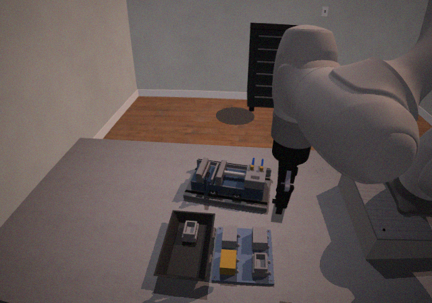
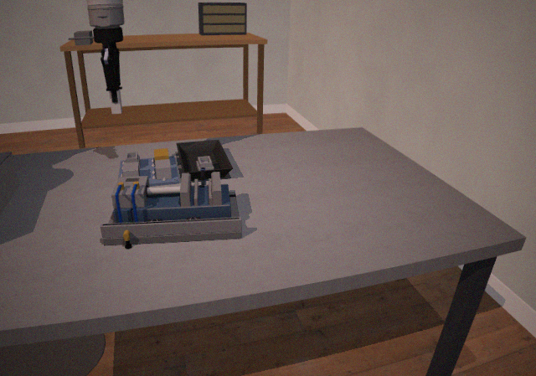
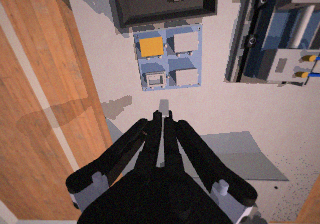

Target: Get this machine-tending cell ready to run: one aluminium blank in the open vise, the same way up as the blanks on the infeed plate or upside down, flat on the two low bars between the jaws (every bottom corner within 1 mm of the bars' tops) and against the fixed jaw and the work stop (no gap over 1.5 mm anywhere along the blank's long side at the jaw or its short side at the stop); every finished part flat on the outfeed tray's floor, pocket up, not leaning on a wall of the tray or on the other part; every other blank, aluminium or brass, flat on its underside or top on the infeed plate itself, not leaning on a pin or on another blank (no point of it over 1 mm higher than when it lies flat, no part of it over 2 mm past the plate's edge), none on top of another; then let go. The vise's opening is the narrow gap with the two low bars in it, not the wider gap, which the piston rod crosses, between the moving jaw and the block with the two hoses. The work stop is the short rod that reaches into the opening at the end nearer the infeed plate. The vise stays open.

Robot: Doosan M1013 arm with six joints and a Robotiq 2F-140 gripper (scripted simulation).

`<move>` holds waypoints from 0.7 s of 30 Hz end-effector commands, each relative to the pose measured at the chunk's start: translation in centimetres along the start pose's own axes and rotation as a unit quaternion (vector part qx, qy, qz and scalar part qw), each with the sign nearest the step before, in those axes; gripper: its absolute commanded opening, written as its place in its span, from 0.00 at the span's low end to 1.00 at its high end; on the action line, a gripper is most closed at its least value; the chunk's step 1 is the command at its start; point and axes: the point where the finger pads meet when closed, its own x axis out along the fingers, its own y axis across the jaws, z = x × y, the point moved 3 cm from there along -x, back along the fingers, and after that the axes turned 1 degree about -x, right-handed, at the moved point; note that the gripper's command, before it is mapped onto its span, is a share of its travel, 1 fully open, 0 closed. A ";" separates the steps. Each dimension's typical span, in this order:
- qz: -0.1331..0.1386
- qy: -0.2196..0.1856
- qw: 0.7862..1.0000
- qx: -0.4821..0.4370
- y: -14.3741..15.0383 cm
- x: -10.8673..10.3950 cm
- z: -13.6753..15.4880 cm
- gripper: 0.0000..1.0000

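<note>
i saw the claw [image 1: 279, 210] [image 2: 115, 107] [image 3: 164, 105] clenched with nothing inside, above the table [image 1: 104, 205] [image 2: 324, 212] [image 3: 217, 109]. the pocketed part [image 1: 260, 272] [image 2: 131, 161] [image 3: 156, 79] sat pocket up on the infeed plate [image 1: 244, 275] [image 2: 172, 173] [image 3: 167, 69], although it belonged in the outfeed tray [image 1: 184, 259] [image 2: 190, 160] [image 3: 160, 5]. i judged it stiff, moderately heavy and perhaps slippery, being metal. i would have opened wide and taken its outer opposite sides, low and square, avoiding the thin pocket rim and the nearby pins.
</note>
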 end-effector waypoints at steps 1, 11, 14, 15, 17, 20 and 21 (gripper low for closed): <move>0.000 -0.001 1.000 0.004 -0.4 0.0 -4.2 0.00; 0.000 -0.001 1.000 0.004 -1.1 0.3 -13.2 0.00; 0.000 -0.001 1.000 0.004 -1.2 0.4 -14.4 0.00; 0.000 -0.001 1.000 0.004 -1.2 0.4 -14.4 0.00; 0.000 -0.001 1.000 0.004 -1.2 0.5 -14.4 0.00; 0.000 -0.001 1.000 0.004 -1.2 0.5 -14.4 0.00; 0.000 -0.001 1.000 0.004 -1.2 0.6 -14.4 0.00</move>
